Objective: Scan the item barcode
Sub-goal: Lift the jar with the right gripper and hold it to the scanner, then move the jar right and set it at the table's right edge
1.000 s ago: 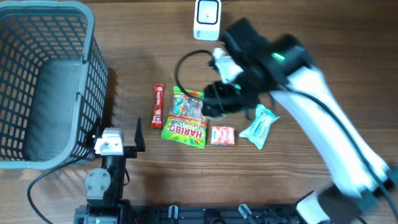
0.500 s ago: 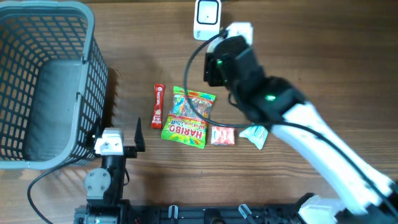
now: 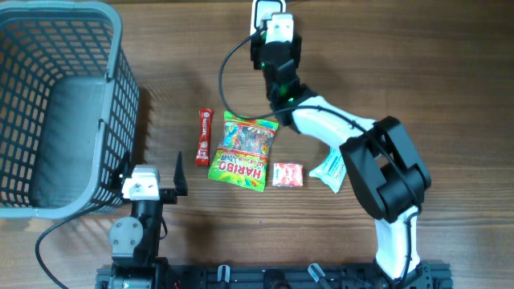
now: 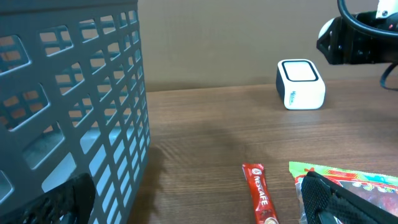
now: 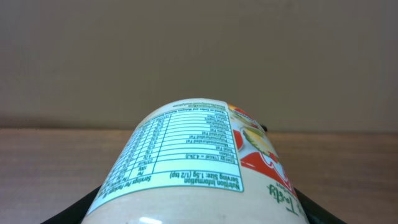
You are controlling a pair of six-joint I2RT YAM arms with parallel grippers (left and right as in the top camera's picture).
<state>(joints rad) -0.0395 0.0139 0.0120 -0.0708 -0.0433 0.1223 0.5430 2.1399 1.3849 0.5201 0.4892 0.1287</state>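
Note:
My right gripper [image 5: 199, 214] is shut on the item [image 5: 193, 162], a pale rounded container whose nutrition label faces the camera; no barcode shows. In the overhead view the right gripper [image 3: 271, 28] hangs at the table's far edge over the white scanner [image 3: 261, 12], covering most of it, and the item is hidden there. The left wrist view shows the scanner [image 4: 300, 84] standing on the table, with the dark right gripper [image 4: 354, 43] just above and to its right. My left gripper [image 3: 152, 175] rests open and empty beside the basket.
A grey mesh basket [image 3: 56, 112] fills the left side. A red Nescafe stick [image 3: 202, 136], a Haribo bag [image 3: 243, 151], a small red packet [image 3: 287, 174] and a teal-white packet [image 3: 331, 168] lie mid-table. A black cable loops near the right wrist.
The right arm has swung from above the snacks to the far edge over the scanner. The left arm has not moved.

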